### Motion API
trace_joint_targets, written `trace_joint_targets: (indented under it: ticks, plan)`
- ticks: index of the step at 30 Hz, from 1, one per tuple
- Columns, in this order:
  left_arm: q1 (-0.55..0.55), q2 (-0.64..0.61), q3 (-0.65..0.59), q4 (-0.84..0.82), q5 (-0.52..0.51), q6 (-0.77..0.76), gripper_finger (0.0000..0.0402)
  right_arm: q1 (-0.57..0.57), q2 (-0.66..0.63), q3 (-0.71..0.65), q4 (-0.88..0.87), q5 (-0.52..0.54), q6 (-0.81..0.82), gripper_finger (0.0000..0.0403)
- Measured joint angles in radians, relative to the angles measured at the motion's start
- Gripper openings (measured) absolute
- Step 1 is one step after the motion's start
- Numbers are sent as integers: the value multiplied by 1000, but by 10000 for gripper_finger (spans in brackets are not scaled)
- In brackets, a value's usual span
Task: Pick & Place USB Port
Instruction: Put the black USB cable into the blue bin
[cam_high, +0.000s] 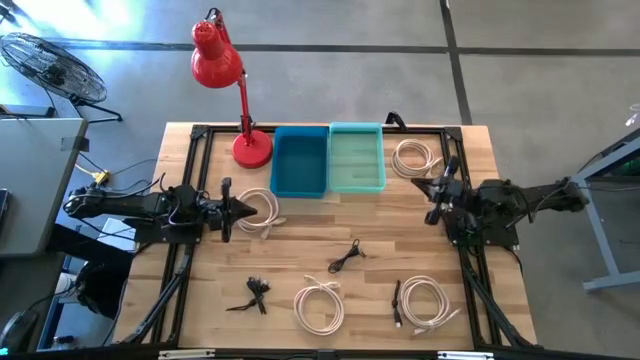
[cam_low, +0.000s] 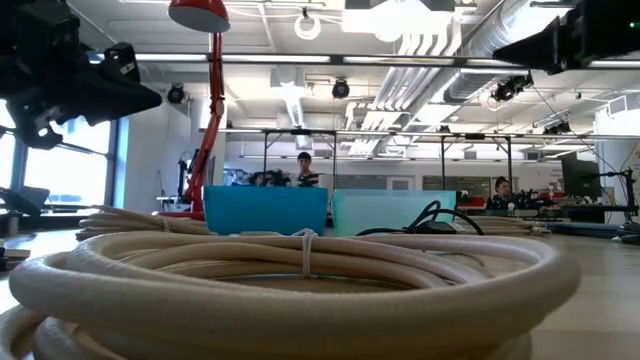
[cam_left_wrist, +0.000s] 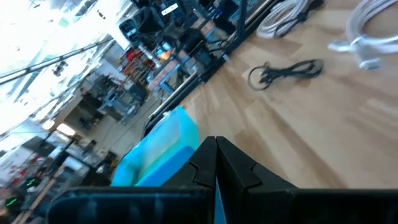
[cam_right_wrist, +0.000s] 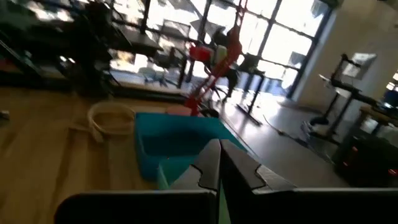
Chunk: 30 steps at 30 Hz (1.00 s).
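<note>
Several coiled cables lie flat on the wooden table: white coils (cam_high: 262, 210), (cam_high: 413, 157), (cam_high: 320, 305), (cam_high: 425, 300) and black ones (cam_high: 347, 257), (cam_high: 253, 295). Which of them carries the USB port I cannot tell. A blue bin (cam_high: 300, 160) and a teal bin (cam_high: 357, 157) stand side by side at the far middle. My left gripper (cam_high: 248, 208) is shut and empty, pointing level toward the table's right, over the edge of a white coil. My right gripper (cam_high: 426, 186) is shut and empty, pointing level toward the left, near the far-right coil.
A red desk lamp (cam_high: 240, 100) stands at the far left beside the blue bin. A black frame rail (cam_high: 190, 160) runs around the table top. In the low view a white coil (cam_low: 290, 280) fills the foreground. Bare wood (cam_high: 340, 215) lies between the two grippers.
</note>
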Motion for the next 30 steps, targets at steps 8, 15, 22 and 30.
trace_joint_targets:
  ticks: [8, 15, 22, 30]
  plan:
    - [0, 0, 0, -6, -58, -2, 2, -8, 304, 224, -236, 259, 144, 71]
    - [0, 0, 0, -10, -59, -2, 2, -80, 492, 376, -575, 283, 529, 144]
    - [0, 0, 0, -32, -59, 6, 2, -224, 643, 459, -895, 130, 917, 169]
    - [0, 0, 0, -33, -58, 38, 2, -336, 776, 491, -1168, -118, 1130, 169]
